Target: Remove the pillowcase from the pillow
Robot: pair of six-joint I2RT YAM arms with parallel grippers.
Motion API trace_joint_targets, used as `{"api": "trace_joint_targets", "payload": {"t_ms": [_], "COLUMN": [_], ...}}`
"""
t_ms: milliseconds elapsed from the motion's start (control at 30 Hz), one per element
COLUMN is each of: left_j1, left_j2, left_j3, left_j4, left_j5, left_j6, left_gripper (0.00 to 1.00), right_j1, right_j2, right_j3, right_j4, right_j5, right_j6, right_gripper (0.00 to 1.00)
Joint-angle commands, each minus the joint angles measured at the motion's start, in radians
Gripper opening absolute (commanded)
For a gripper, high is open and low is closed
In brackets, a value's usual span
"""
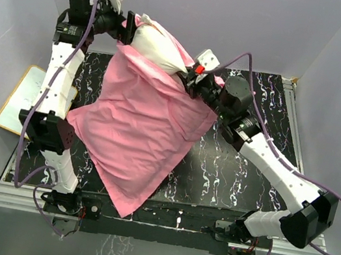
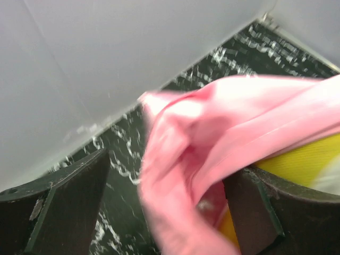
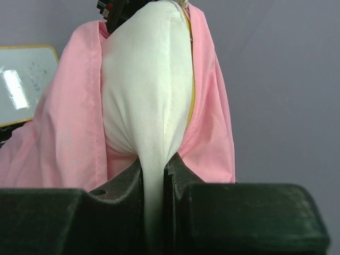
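**Pillow's end bared, the rest covered**

In the top view the white pillow (image 1: 161,47) pokes out of the pillowcase (image 1: 136,135) mouth at upper centre. The pink cover drapes over the rest, down to lower centre. The right gripper (image 3: 154,183) pinches a fold of the white pillow tight. The left gripper (image 2: 170,180) stands wide, pink cloth loose between its jaws. Most of the stripping seems left to do.

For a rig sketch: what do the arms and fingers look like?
The left arm and right arm have white shells, black joint housings and a purple cable each. The right wrist bears a red mark. The fingers are dark and blocky.
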Motion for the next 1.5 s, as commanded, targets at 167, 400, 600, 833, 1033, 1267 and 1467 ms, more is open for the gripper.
{"api": "trace_joint_targets", "payload": {"t_ms": [167,400,600,833,1033,1267,1467], "left_j1": [-0.006,-0.007,-0.006,0.008,0.012,0.049,0.050], "left_j2": [-0.182,-0.110,-0.010,0.047,0.056,0.032,-0.138], "left_j3": [0.171,0.156,0.218,0.243,0.205,0.287,0.095], "left_j4": [0.224,0.174,0.062,-0.173,-0.176,0.155,0.496], "left_j5": [0.185,0.155,0.088,0.126,0.071,-0.112,-0.153], "left_j6": [-0.047,-0.017,0.062,0.199,0.195,-0.032,-0.142], "left_gripper": [0.85,0.83,0.79,0.69,0.57,0.78,0.91], "right_j1": [0.016,0.073,0.079,0.078,0.080,0.033,-0.036], "right_j2": [0.026,0.005,-0.036,-0.080,-0.106,-0.007,0.118], "right_j3": [0.201,0.215,0.174,0.124,0.074,0.124,0.265], "right_j4": [0.142,0.082,0.155,0.249,0.404,0.569,0.633], "right_j5": [-0.252,-0.321,-0.248,-0.164,0.030,0.263,0.239], "right_j6": [0.036,-0.004,-0.008,-0.035,-0.102,-0.249,-0.323], "right_gripper": [0.08,0.08,0.08,0.08,0.08,0.08,0.08]}}
